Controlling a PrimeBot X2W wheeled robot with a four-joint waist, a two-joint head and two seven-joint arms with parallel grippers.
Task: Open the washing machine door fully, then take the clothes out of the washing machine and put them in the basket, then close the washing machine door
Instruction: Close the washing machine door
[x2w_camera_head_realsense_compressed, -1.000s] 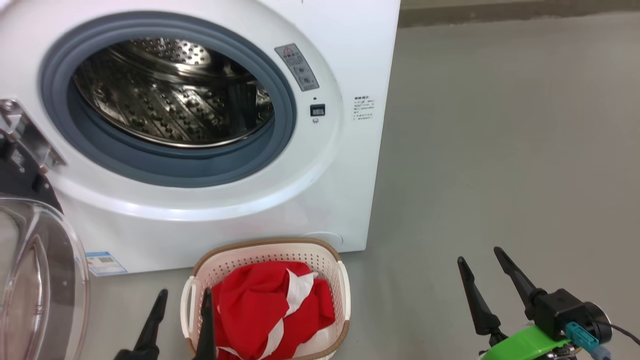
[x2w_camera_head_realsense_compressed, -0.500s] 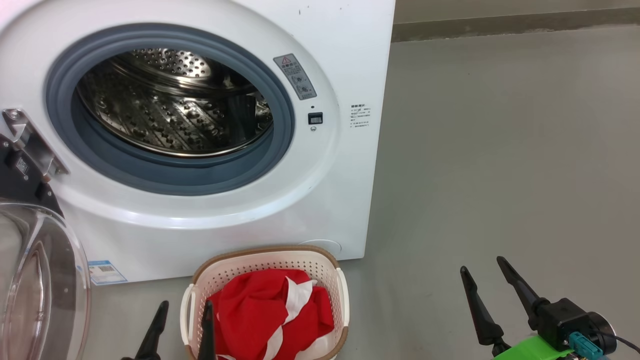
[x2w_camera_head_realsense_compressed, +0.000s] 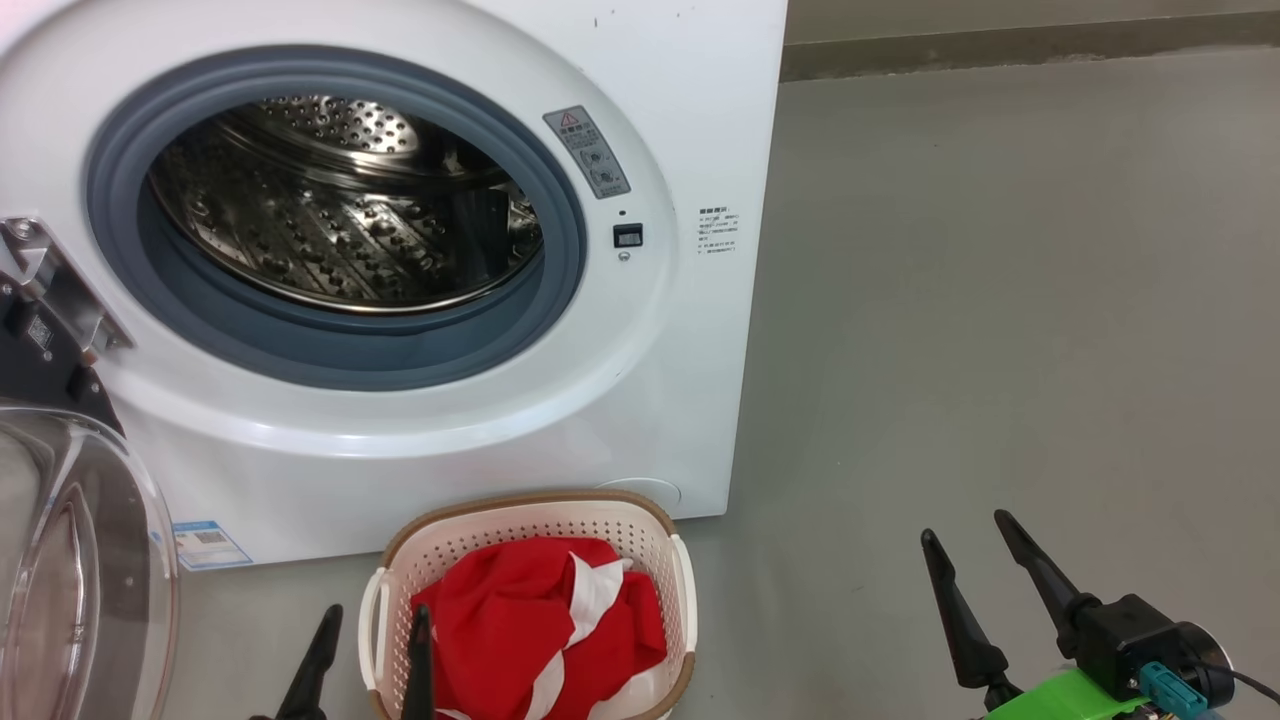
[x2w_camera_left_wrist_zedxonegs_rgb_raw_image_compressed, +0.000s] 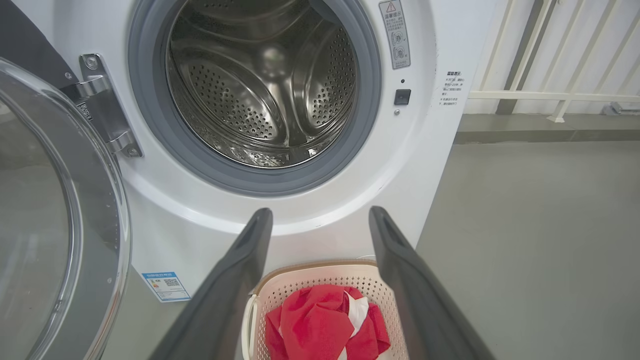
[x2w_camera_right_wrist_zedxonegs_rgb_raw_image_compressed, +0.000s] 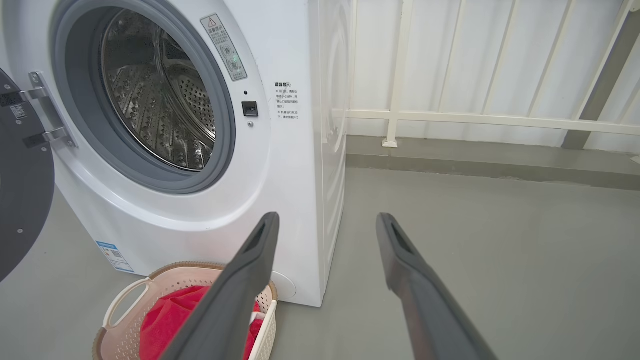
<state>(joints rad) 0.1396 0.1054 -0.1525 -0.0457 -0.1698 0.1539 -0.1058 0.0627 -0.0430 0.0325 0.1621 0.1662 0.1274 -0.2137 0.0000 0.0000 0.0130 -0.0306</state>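
Observation:
The white washing machine (x2w_camera_head_realsense_compressed: 680, 120) stands with its steel drum (x2w_camera_head_realsense_compressed: 340, 210) showing bare metal and no cloth inside. The washing machine door (x2w_camera_head_realsense_compressed: 90, 560) hangs swung out at the far left, its clear glass bulging toward me. On the floor in front of the machine sits the cream basket (x2w_camera_head_realsense_compressed: 520, 505), holding the red clothes (x2w_camera_head_realsense_compressed: 520, 620) with white stripes. My left gripper (x2w_camera_head_realsense_compressed: 375, 612) is open, just left of the basket and over its near corner; the left wrist view has its fingers (x2w_camera_left_wrist_zedxonegs_rgb_raw_image_compressed: 321, 212) spread above the basket (x2w_camera_left_wrist_zedxonegs_rgb_raw_image_compressed: 310, 272). My right gripper (x2w_camera_head_realsense_compressed: 962, 527) is open over bare floor to the right.
Grey floor (x2w_camera_head_realsense_compressed: 1000, 300) stretches to the right of the machine. A white railing (x2w_camera_right_wrist_zedxonegs_rgb_raw_image_compressed: 475, 120) and a low kerb (x2w_camera_right_wrist_zedxonegs_rgb_raw_image_compressed: 475, 160) run along the back. The door's metal hinge (x2w_camera_left_wrist_zedxonegs_rgb_raw_image_compressed: 105, 110) juts from the machine's left side.
The whole head picture has shifted slightly down and left, so the camera moved. Both grippers stay open, and the clothes and basket lie as before.

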